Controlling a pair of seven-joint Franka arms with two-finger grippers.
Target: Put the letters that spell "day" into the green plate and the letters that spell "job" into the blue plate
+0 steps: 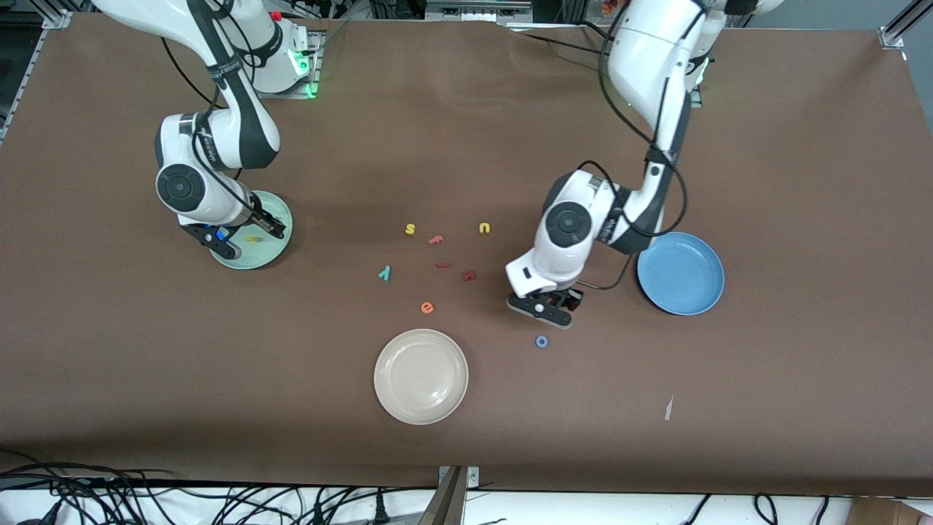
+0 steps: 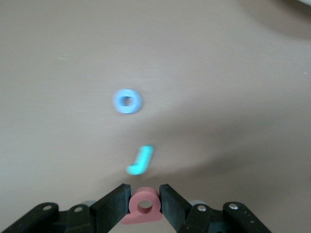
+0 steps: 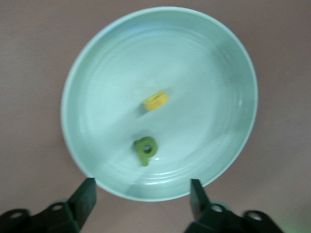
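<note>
Left hand [image 2: 144, 194] pinches pink b [image 2: 144, 206] by its edge, could slip before blue plate [image 1: 681, 273]; right hand [image 3: 142, 191] open over green plate [image 3: 92, 63], still opening and moving.

Both arms are glossy white shells with dark grey-black bands at the joints; each wrist carries a round black cap ringed in grey, seen at centre-left and centre-right of the front frame. Black cables loop loosely along both forearms (clipped near the elbows). Right arm: small dark lettering runs down the black strip of its forearm; its base, upper left, shows a green light and a red button. The left gripper [image 1: 548, 309] has a black body, with black wedge-shaped fingers [image 2: 115, 204] and silver screw heads on the finger mounts. The right gripper [image 1: 240, 235] is likewise black, with a small blue patch on its body.
</note>
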